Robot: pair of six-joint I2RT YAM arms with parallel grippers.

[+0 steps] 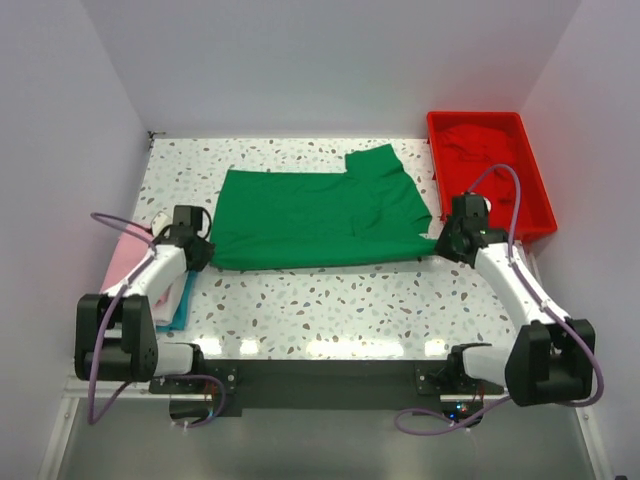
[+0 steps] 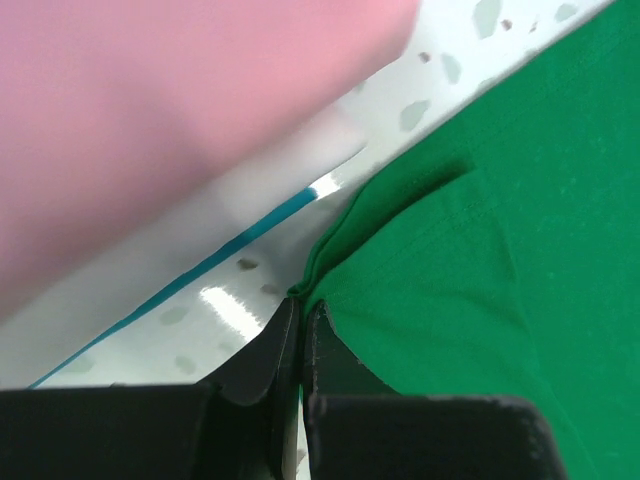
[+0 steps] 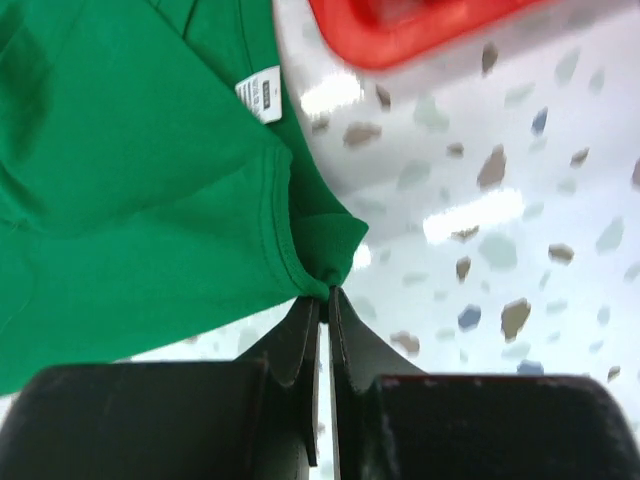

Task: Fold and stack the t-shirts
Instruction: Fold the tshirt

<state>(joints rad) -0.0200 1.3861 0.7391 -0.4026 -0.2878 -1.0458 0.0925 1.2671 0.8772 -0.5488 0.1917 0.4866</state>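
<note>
The bright green t-shirt [image 1: 315, 218] lies spread on the speckled table, folded lengthwise, one sleeve at the back right. My left gripper [image 1: 199, 249] is shut on its near left corner [image 2: 312, 283]. My right gripper [image 1: 441, 243] is shut on its near right corner by the neck hem [image 3: 322, 278]; a white label [image 3: 262, 93] shows there. The pink t-shirt [image 1: 128, 262] lies folded at the left edge, large in the left wrist view [image 2: 150, 110]. The red t-shirt [image 1: 478, 145] lies crumpled in the red tray.
The rigid red plastic tray [image 1: 545, 200] stands at the back right, its rim [image 3: 400, 40] close to my right gripper. A white and teal cloth [image 1: 180, 300] lies under the pink shirt. White walls close in the table.
</note>
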